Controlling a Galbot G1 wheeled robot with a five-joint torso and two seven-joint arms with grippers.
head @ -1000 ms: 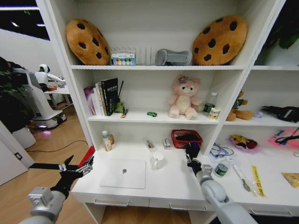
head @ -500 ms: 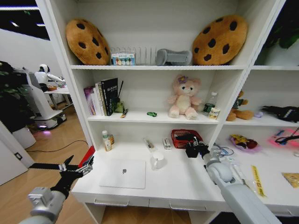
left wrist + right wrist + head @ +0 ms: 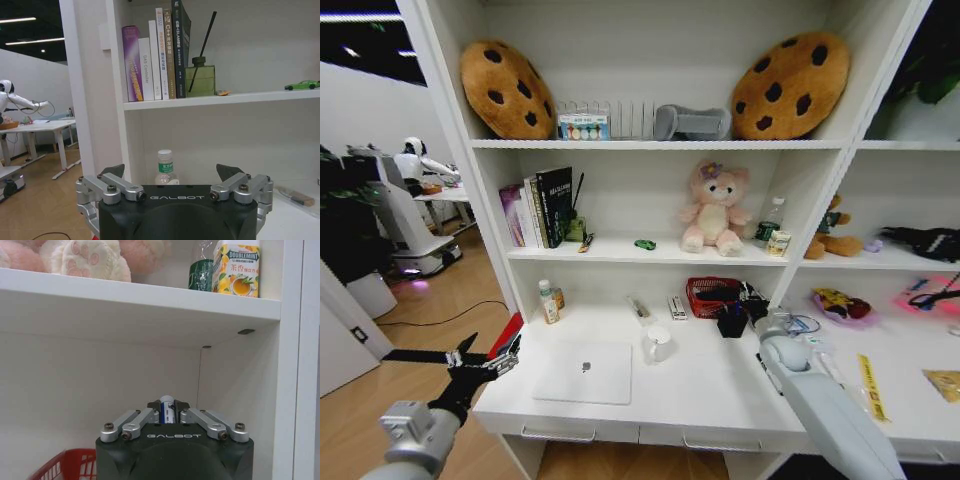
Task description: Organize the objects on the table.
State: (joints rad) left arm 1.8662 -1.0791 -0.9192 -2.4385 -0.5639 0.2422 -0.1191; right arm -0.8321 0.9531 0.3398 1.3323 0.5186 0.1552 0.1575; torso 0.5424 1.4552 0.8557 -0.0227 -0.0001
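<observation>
Fingers [image 3: 181, 405] of the right gripper [image 3: 168, 405] pinch a blue-and-white pen [image 3: 166, 409] upright, raised over the table [image 3: 700, 385] beside the red basket [image 3: 717, 295]. It looks light, stiff and smooth, so a mid-barrel grip should stop it swivelling. Left gripper [image 3: 171, 173] hangs wide apart, off the table's left end near the laptop [image 3: 585, 372].

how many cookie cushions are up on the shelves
2: one cookie cushion at the top shelf's left end, the other cookie cushion at its right end; none elsewhere in view.
</observation>
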